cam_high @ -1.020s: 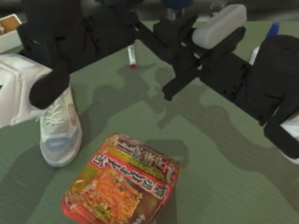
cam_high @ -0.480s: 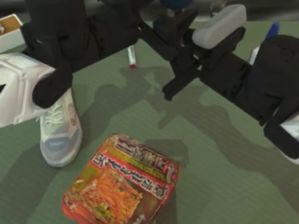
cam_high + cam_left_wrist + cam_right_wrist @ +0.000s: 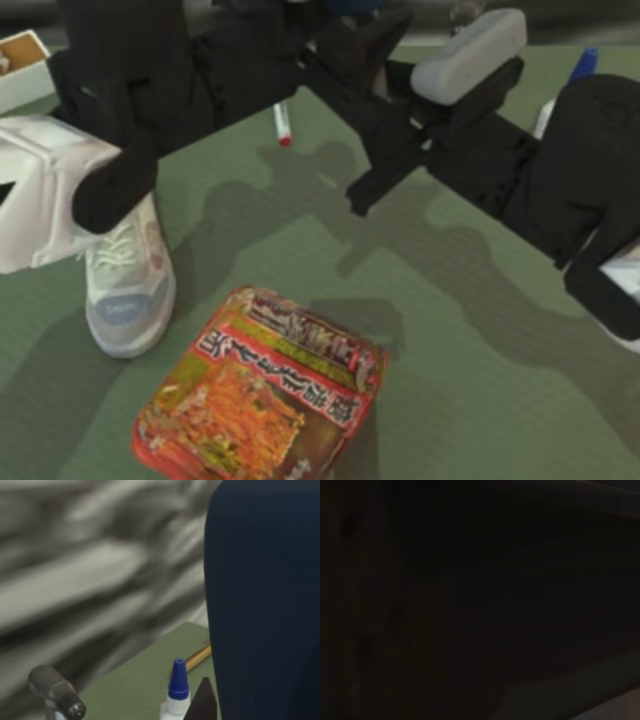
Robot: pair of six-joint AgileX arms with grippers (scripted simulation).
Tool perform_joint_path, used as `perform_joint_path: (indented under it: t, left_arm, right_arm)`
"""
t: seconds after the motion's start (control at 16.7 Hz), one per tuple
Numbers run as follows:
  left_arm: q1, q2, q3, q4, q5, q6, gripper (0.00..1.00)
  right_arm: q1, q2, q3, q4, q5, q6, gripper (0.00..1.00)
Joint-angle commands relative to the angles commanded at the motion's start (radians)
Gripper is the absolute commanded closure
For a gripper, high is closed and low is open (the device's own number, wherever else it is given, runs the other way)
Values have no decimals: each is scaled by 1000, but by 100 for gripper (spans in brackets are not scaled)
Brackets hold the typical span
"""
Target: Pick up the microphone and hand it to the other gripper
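Observation:
The microphone fills the right side of the left wrist view as a big dark navy foam head (image 3: pixel 260 590), very close to the camera. From above only a sliver of that head (image 3: pixel 350 4) shows at the far edge, and its grey handle is hidden by the arms. My right gripper (image 3: pixel 362 45) holds it aloft at the far centre of the table. My left gripper (image 3: pixel 292 35) is right beside it, coming from the left. The two black grippers overlap in the top view. The right wrist view is dark.
A red-capped marker (image 3: pixel 283 124) lies under the arms. A white shoe (image 3: pixel 125 285) sits at the left and a noodle pack (image 3: pixel 265 395) at the front. A blue-capped glue bottle (image 3: pixel 176 692), a pencil (image 3: pixel 198 655) and a grey metal piece (image 3: pixel 55 692) lie at the far right.
My left gripper has moved a little to the right, and the microphone's head has shifted to the left. The grey handle, seen earlier at the top edge, is now covered.

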Motion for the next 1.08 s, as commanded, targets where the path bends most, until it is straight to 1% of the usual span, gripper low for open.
perform_joint_path:
  t: [0.06, 0.54, 1.08]
  left_arm:
    - [0, 0, 0, 0, 0, 0, 100]
    - [0, 0, 0, 0, 0, 0, 100]
    - [0, 0, 0, 0, 0, 0, 100]
  right_arm:
    - [0, 0, 0, 0, 0, 0, 100]
    - [0, 0, 0, 0, 0, 0, 100]
    - [0, 0, 0, 0, 0, 0, 32]
